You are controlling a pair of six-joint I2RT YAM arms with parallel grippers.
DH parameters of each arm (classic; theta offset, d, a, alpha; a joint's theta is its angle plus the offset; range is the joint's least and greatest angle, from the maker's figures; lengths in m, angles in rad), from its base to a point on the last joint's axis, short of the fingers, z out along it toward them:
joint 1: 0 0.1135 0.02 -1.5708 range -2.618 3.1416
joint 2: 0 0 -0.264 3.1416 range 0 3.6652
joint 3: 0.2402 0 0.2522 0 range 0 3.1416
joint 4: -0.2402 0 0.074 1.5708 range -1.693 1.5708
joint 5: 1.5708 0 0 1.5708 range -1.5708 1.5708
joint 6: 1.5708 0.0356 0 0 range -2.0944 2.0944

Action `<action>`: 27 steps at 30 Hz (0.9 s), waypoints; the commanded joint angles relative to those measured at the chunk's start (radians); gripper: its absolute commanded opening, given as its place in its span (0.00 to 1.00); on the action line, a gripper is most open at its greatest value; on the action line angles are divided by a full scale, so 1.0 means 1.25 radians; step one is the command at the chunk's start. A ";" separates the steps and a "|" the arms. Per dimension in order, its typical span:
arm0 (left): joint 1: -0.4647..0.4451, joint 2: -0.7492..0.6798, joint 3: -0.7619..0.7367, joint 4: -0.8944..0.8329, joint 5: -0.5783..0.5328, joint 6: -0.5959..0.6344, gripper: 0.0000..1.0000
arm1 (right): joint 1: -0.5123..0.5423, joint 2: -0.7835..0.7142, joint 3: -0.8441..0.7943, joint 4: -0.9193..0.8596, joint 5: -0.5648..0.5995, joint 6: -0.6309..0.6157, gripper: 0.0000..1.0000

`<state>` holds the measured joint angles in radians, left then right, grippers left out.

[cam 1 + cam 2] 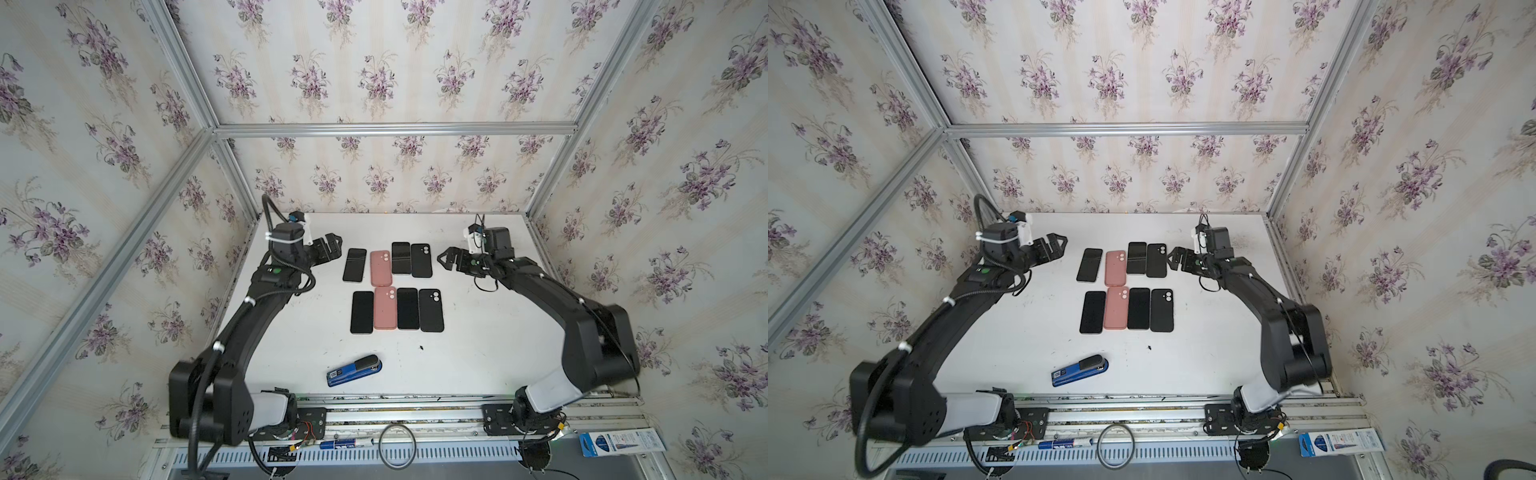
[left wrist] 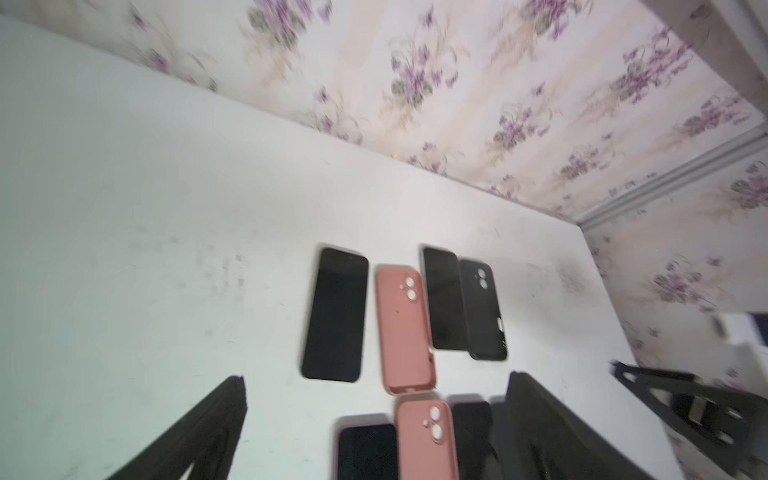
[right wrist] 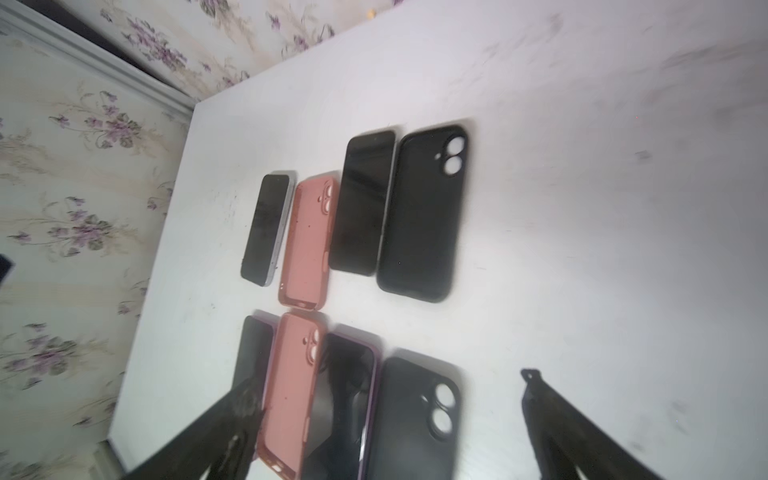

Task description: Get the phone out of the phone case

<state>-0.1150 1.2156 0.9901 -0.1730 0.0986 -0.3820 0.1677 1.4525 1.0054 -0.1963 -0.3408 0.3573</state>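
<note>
Two rows of phones and cases lie flat on the white table (image 1: 478, 332). In the back row are a bare black phone (image 1: 354, 264), an empty pink case (image 1: 381, 268), a second phone (image 1: 400, 258) and an empty black case (image 1: 421, 260). The front row repeats this: phone (image 1: 362, 312), pink case (image 1: 385, 308), purple-rimmed phone (image 3: 345, 399), black case (image 1: 431, 310). My left gripper (image 1: 332, 245) hovers open left of the back row. Open too, my right gripper (image 1: 444, 257) hovers right of it. Neither touches anything.
A blue stapler (image 1: 354, 370) lies near the table's front. On the front rail sit a marker (image 1: 338, 444), a ring (image 1: 397, 446) and a blue-white packet (image 1: 621, 442). Flowered walls with aluminium posts close in the back and both sides.
</note>
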 commanded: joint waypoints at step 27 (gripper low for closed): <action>0.101 0.087 -0.537 0.832 -0.048 0.322 1.00 | -0.062 0.086 -0.503 0.921 0.450 -0.332 1.00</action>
<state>0.0097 1.3231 0.3145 0.7975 -0.0010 0.0158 0.0834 1.5490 0.3626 0.9028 0.1902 -0.0280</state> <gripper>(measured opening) 0.996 0.998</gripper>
